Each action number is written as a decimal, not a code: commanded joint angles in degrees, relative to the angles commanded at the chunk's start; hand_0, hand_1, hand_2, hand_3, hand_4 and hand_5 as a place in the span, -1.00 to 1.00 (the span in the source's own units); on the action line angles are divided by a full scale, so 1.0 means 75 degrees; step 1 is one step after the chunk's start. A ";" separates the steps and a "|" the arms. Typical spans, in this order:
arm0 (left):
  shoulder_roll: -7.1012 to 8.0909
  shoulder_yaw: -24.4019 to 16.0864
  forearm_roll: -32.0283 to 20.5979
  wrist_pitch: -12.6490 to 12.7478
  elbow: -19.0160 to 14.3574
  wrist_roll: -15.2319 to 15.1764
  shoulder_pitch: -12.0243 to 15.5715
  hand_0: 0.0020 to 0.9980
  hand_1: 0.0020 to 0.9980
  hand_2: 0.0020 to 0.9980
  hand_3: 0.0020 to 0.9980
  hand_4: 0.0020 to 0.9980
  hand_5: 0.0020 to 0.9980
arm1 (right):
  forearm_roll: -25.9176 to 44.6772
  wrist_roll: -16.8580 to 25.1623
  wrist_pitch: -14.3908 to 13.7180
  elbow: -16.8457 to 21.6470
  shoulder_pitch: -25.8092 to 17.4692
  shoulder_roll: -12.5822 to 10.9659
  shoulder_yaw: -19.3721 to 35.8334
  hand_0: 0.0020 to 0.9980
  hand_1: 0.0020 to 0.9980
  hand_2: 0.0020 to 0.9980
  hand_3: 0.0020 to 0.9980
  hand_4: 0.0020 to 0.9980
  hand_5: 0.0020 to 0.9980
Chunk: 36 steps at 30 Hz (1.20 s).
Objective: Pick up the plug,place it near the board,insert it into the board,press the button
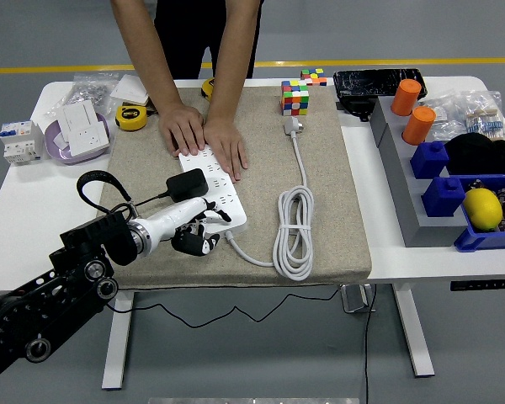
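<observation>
Over by the left edge of the table [17, 202] sit a small white breaker unit [19, 140] and a white socket block [80, 128] on a purple tray, with a yellow tape measure [131, 116] just beyond them toward the far side. The left robot hand [189, 225] comes in from the near left corner, over the beige mat [320, 219], its white fingers [209, 210] stretched forward along the near end of the white power strip [212, 189]; it grips nothing that I can see. The black plug [186, 184] sits on the strip just above that hand, its thin black cable trailing back to the left. A person at the far edge presses both hands [204, 135] flat on the far end of the strip. To the right lies a coiled white cord [293, 229], a colourful cube [295, 97] near the far edge, then blue bins [442, 195], two orange cylinders [411, 109] and a yellow lemon [482, 208] by the right edge.
</observation>
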 joint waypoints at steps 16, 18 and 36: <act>-0.0104 -0.0064 0.0246 0.0081 0.0319 -0.0050 -0.0086 -0.73 -0.96 -0.68 0.55 -0.04 -1.00 | 0.0013 0.0010 0.0001 0.0000 0.0005 0.0003 0.0003 0.57 0.42 0.40 0.36 1.00 0.58; -0.0110 -0.0036 0.0239 0.0073 0.0361 -0.0047 -0.0087 -0.73 -0.96 -0.68 0.55 -0.04 -1.00 | 0.0015 0.0011 0.0001 0.0000 0.0008 0.0003 0.0004 0.57 0.42 0.40 0.36 1.00 0.58; -0.0120 -0.0012 0.0530 0.0100 0.0503 -0.0059 -0.0110 -0.74 -0.96 -0.68 0.56 -0.05 -1.00 | 0.0024 0.0013 -0.0002 0.0000 0.0011 0.0005 0.0024 0.57 0.42 0.40 0.36 1.00 0.59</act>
